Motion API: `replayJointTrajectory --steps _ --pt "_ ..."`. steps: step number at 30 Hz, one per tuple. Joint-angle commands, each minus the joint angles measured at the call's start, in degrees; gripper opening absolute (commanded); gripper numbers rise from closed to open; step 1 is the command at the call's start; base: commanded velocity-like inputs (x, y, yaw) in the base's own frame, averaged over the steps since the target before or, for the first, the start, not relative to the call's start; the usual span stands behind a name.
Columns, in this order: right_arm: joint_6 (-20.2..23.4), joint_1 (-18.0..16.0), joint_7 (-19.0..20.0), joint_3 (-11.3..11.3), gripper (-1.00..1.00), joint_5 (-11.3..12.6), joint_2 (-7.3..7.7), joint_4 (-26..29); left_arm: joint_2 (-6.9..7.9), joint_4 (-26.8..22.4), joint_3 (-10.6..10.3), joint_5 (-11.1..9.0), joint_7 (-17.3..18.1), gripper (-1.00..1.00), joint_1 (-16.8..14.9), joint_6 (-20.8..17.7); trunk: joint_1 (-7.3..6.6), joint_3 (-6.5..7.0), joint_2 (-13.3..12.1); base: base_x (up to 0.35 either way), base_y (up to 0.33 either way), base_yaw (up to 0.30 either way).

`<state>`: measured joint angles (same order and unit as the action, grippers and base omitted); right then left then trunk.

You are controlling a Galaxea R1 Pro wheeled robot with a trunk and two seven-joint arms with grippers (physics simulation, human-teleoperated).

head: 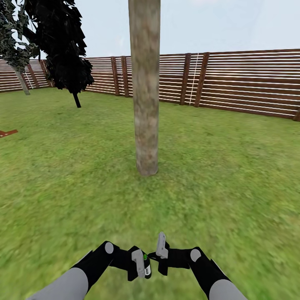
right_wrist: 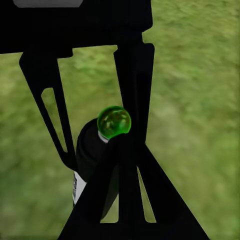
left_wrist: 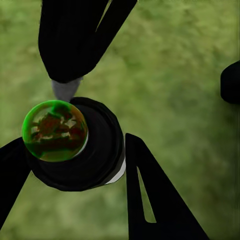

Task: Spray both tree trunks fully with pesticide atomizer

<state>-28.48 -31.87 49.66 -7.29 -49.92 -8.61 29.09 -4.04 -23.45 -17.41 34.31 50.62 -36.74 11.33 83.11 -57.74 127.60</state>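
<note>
One thick grey-brown tree trunk [head: 146, 104] rises from the lawn straight ahead, its leaves above the head view's top edge. Low in front of me, my left gripper [head: 141, 263] is shut on the pesticide atomizer [head: 146, 265], a black bottle with a green cap. In the left wrist view the atomizer [left_wrist: 95, 155] sits between the two black fingers [left_wrist: 150, 200], green cap [left_wrist: 54, 131] facing the camera. My right gripper [head: 161, 256] is shut, its tips [right_wrist: 123, 145] right beside the green cap [right_wrist: 114, 121]. No pesticide shows in the air or on the trunk.
A brown slat fence [head: 233, 79] encloses the lawn behind the trunk. A dark thin-stemmed tree [head: 62, 46] stands at the back left, and a leaning pale-trunked tree [head: 21, 81] at the far left. A red-brown piece [head: 7, 133] lies at the left edge. Grass stretches all round.
</note>
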Motion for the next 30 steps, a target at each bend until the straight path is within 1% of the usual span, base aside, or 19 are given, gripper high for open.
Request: replayJointTrajectory --steps 1,5,9,10,13,14,16,18,19,20,24,25,27,28,29,30 --pt "0.0 0.0 0.0 0.0 -1.00 0.0 0.00 0.0 -0.02 0.0 0.0 0.0 0.0 -1.00 0.0 0.0 0.00 0.00 0.0 0.000 0.000 0.000" --pt "0.0 0.0 0.0 0.0 -1.00 0.0 0.00 0.0 -0.42 0.1 0.1 0.0 0.1 -1.00 -0.1 -0.1 0.00 0.00 0.0 0.000 0.000 0.000" --pt "0.0 0.0 0.0 0.0 -1.00 0.0 0.00 0.0 0.21 0.8 -0.1 0.5 -0.2 -1.00 -0.1 -0.5 0.00 0.00 0.0 0.000 0.000 0.000" --pt "0.0 0.0 0.0 0.0 -1.00 0.0 0.00 0.0 0.74 0.8 -0.1 0.6 -0.3 -1.00 -0.1 -0.6 0.00 0.00 0.0 0.000 0.000 0.000" --pt "0.0 0.0 0.0 0.0 -1.00 0.0 0.00 0.0 3.11 0.8 -0.1 0.7 -0.3 -1.00 -0.2 -0.9 0.00 0.00 0.0 0.000 0.000 0.000" --pt "0.0 0.0 0.0 0.0 -1.00 0.0 0.00 0.0 3.67 0.9 -0.1 0.7 -0.3 -1.00 -0.3 -0.9 0.00 0.00 0.0 0.000 0.000 0.000" --pt "0.0 0.0 0.0 0.1 -1.00 0.0 0.00 -0.1 6.41 0.8 -0.1 0.7 -0.3 -1.00 -0.3 -1.0 0.00 0.00 0.0 0.000 0.000 0.000" --pt "0.0 0.0 0.0 0.1 -1.00 -0.1 0.03 -0.1 8.29 0.8 0.0 0.7 -0.3 -1.00 -0.3 -1.0 0.00 0.00 0.0 0.000 0.000 0.000" --pt "0.0 0.0 0.0 0.1 -1.00 -0.1 0.06 -0.2 9.62 0.8 0.1 0.7 -0.3 -1.00 -0.3 -1.1 0.00 0.00 0.0 0.000 0.000 0.000" --pt "0.0 0.0 0.0 0.1 -1.00 -0.1 0.08 -0.2 12.03 1.0 0.3 0.6 -0.5 -1.00 -0.1 -1.1 0.00 0.00 0.0 0.000 0.000 0.000" --pt "0.0 0.0 0.0 0.1 -1.00 -0.2 0.26 -0.2 16.98 1.1 0.4 0.5 -0.7 -1.00 0.5 -1.1 0.00 0.00 0.0 0.000 0.000 0.000" --pt "0.0 0.0 0.0 0.0 1.00 -0.2 0.40 -0.2 17.55 1.1 0.4 0.5 -0.9 -1.00 0.6 -1.1 0.00 0.00 0.0 0.000 0.000 0.000" --pt "0.0 0.0 -0.1 -0.1 1.00 -0.3 0.81 -0.3 19.60 1.1 0.5 0.4 -2.2 -1.00 0.7 -1.2 0.00 0.00 0.0 0.000 0.000 0.000" --pt "0.0 0.0 -0.2 -0.2 1.00 -0.3 1.51 -0.4 20.63 1.1 0.8 0.1 -4.1 -1.00 0.8 -1.2 0.00 0.00 0.0 0.000 0.000 0.000" --pt "0.0 0.0 -0.4 -0.3 1.00 -0.2 2.51 -0.5 21.23 1.2 2.0 -0.5 -6.8 -1.00 0.8 -1.2 0.00 0.00 0.0 0.000 0.000 0.000" --pt "0.0 0.0 -0.5 -0.4 1.00 -0.1 3.40 -0.5 21.38 1.6 3.6 -1.0 -9.3 -1.00 0.8 -1.1 0.00 0.00 0.0 0.000 0.000 0.000"
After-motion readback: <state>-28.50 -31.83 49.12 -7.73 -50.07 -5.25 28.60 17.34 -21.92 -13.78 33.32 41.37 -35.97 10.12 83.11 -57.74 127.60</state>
